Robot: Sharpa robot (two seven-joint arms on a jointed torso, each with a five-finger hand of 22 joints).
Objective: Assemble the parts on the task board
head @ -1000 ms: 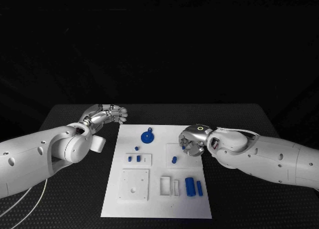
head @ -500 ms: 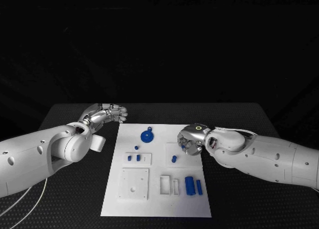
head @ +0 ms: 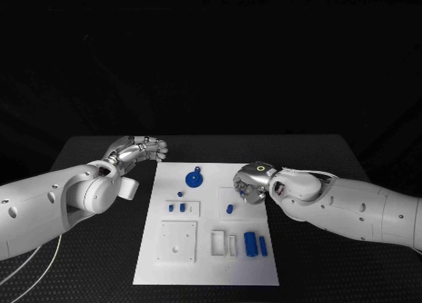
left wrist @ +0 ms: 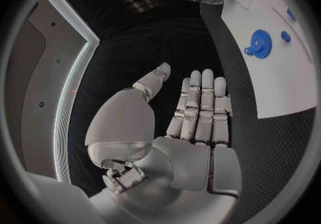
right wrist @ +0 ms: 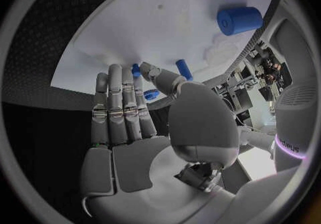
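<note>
Head view: white board (head: 206, 252) lying mid-surface (head: 330, 252) with blue gear (head: 194, 180), small pegs (head: 176, 207) and two cylinders (head: 256, 243) on it; left robot hand (head: 138, 150) beside its far left corner, fingers part bent and close together, empty; right robot hand (head: 253, 185) over its right edge, fingers curled, holding nothing.
</note>
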